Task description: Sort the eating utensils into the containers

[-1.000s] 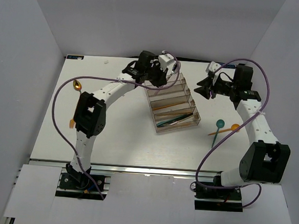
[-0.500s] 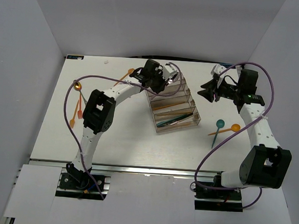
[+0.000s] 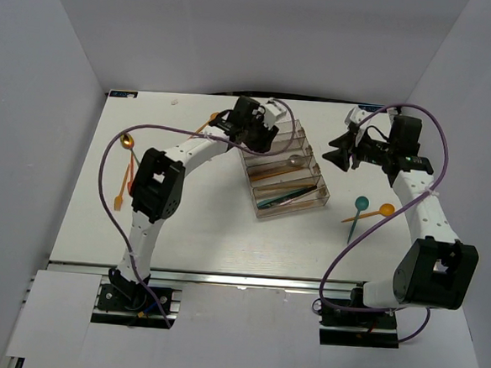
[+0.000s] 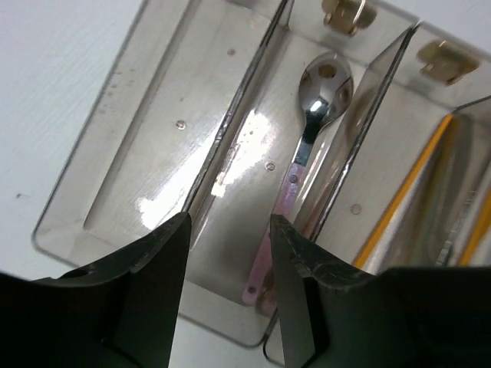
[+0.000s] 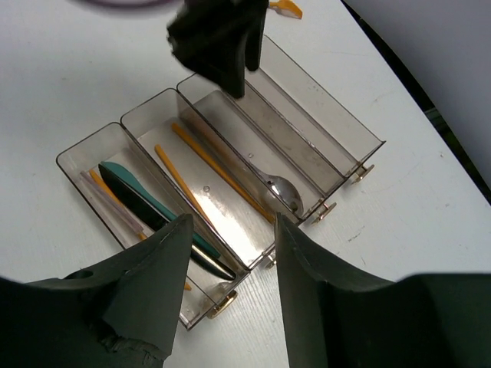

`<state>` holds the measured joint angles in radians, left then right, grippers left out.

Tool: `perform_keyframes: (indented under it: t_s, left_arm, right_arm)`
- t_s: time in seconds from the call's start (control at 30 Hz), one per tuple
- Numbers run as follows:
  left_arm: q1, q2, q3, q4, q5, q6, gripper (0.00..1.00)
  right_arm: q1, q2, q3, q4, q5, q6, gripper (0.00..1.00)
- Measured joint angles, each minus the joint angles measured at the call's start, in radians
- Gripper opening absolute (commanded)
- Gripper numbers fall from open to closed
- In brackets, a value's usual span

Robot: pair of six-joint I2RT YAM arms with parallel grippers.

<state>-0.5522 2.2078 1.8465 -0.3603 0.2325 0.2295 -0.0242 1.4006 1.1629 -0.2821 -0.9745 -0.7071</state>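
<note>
The clear brownish stepped tray [image 3: 311,191] stands mid-table. A silver spoon with a pink handle [image 4: 305,134] lies in its second compartment from the far end; it also shows in the top view [image 3: 295,161] and the right wrist view [image 5: 281,192]. Orange utensils [image 5: 219,167] lie in the third compartment, teal [image 5: 134,188] and black ones in the nearest. My left gripper [image 4: 230,230] is open and empty above the tray's far left end [image 3: 257,136]. My right gripper [image 5: 230,224] [image 3: 339,150] is open and empty, right of the tray. The farthest compartment [image 4: 165,115] is bare.
A teal spoon [image 3: 359,210] and an orange spoon [image 3: 371,213] lie right of the tray. A gold spoon [image 3: 128,141] and orange forks [image 3: 131,169] lie at the left, another orange utensil [image 3: 209,121] behind the left arm. White walls enclose the table.
My left gripper has lowered and opened at the tray's far end and the silver spoon now lies loose in the second compartment. The left elbow swung right, uncovering the forks. The right gripper shifted slightly.
</note>
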Motion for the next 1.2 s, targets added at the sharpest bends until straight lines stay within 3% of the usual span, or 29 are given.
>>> perform_keyframes:
  t_s: [0.17,0.4,0.57,0.87,1.2]
  left_arm:
    - [0.106,-0.163,-0.075,-0.008,0.031,-0.208,0.48]
    - [0.556,-0.557,-0.506,0.05,0.036,-0.478,0.55]
    - [0.759,-0.602,-0.673,0.009,-0.02,-0.616,0.58]
    - [0.788,-0.37,-0.56,-0.087,-0.117,-0.71,0.52]
    - [0.787,-0.204,-0.435,-0.144,-0.196,-0.709,0.51]
  right_arm:
    - [0.0,0.01,-0.002,-0.035,0.014,-0.016,0.55]
    - [0.007,0.014,-0.051,-0.08,0.031,-0.034,0.56]
    - [0.015,0.021,-0.064,-0.088,0.034,-0.034,0.56]
    - [0.037,0.051,-0.063,-0.087,0.04,-0.033,0.57]
    - [0.051,0.053,-0.063,-0.092,0.065,-0.034,0.57]
